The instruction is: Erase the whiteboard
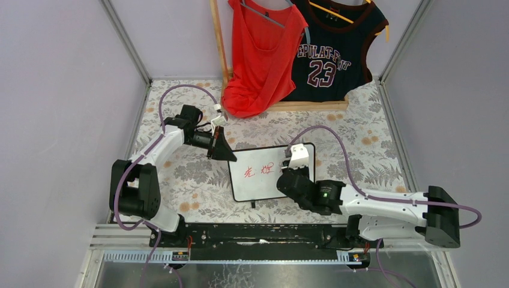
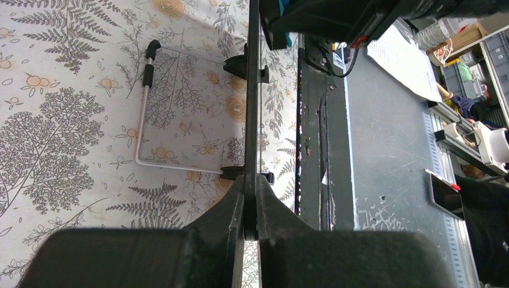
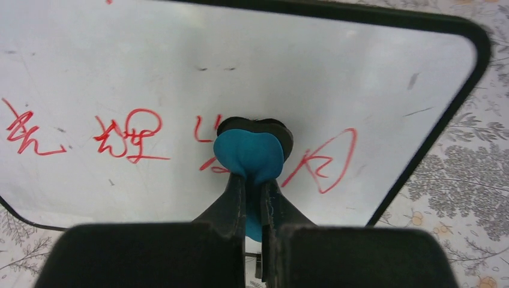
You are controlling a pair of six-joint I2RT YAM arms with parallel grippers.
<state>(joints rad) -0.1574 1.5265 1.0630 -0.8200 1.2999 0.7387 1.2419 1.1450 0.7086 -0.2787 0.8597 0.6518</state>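
- whiteboard [image 1: 255,186] sits mid-desk, between the two arms, just in front of the base rail; writing face shows in top view
- desk [image 1: 192,180] is covered in a floral cloth
- board seen edge-on in left wrist view [image 2: 253,90], thin black frame, two small black feet on the cloth
- wire stand [image 2: 141,120] behind the board, resting on the cloth, joined at the feet
- left jaws pinched narrow on the board's frame edge, far-left corner in top view; fingers [image 2: 231,210] touch both sides of the frame
- left arm [image 1: 171,138] reaches in from the left
- right jaws closed on a blue eraser [image 3: 249,153], which has a black backing
- eraser is pressed to the board face [image 3: 270,66], lower middle of the right wrist view
- red characters [image 3: 129,135] run in a row across the board; some left of the eraser, one to its right, strokes partly hidden behind the eraser
- from above, red marks [image 1: 258,171] show left of the right wrist; right side of the board hidden by that arm
- few small dark specks on the white surface
- far end of desk: red shirt [image 1: 261,54] and dark jersey [image 1: 333,48] marked 23 hang on a wooden rack [image 1: 306,107], well apart from the board
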